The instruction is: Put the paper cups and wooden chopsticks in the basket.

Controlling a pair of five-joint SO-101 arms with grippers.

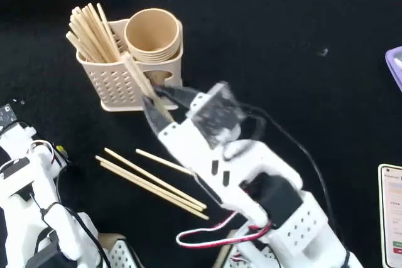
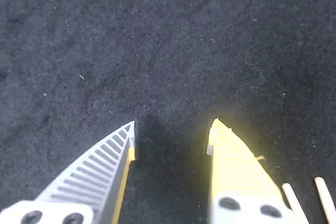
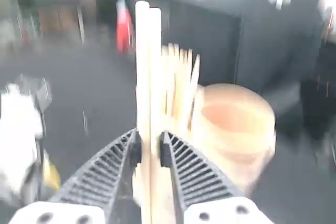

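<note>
A cream perforated basket (image 1: 116, 86) stands at the back left of the black table. It holds a bundle of wooden chopsticks (image 1: 94, 29) and a stack of paper cups (image 1: 154, 36). My right gripper (image 1: 154, 103) is at the basket's front edge, shut on a pair of chopsticks (image 3: 148, 66) that slant up toward the basket (image 1: 139, 78). The cups (image 3: 236, 129) sit just behind them in the right wrist view. Several loose chopsticks (image 1: 154, 180) lie on the table in front. My left gripper (image 2: 172, 129) hangs open over bare cloth, with two chopstick ends (image 2: 291, 198) beside it.
The left arm's white body (image 1: 28, 180) sits at the front left corner. A phone (image 1: 391, 214) lies at the right edge, and a purple object (image 1: 396, 64) is farther back on the right. A red and white cable (image 1: 213, 233) loops under the right arm.
</note>
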